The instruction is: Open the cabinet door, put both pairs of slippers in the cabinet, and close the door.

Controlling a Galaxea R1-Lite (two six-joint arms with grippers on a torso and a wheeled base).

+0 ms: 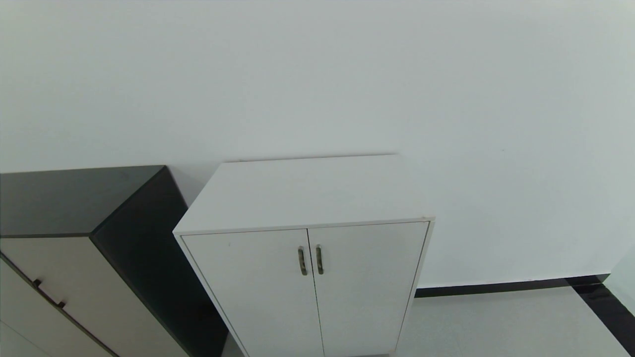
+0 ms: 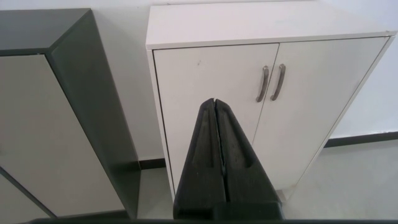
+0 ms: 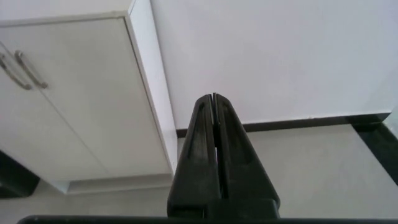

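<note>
A white two-door cabinet (image 1: 307,267) stands against the wall, both doors closed, with two metal handles (image 1: 310,260) side by side at the middle seam. In the left wrist view the same cabinet (image 2: 249,81) and its handles (image 2: 271,83) face my left gripper (image 2: 215,102), which is shut with nothing in it and held some way off the left door. My right gripper (image 3: 214,98) is shut and empty too, off the cabinet's right side panel (image 3: 149,81), with the right door's handles (image 3: 22,70) further away.
A black and beige cabinet (image 1: 74,258) stands close to the white one's left side. Pale floor (image 1: 496,322) with a black skirting strip (image 1: 496,286) lies open to the right.
</note>
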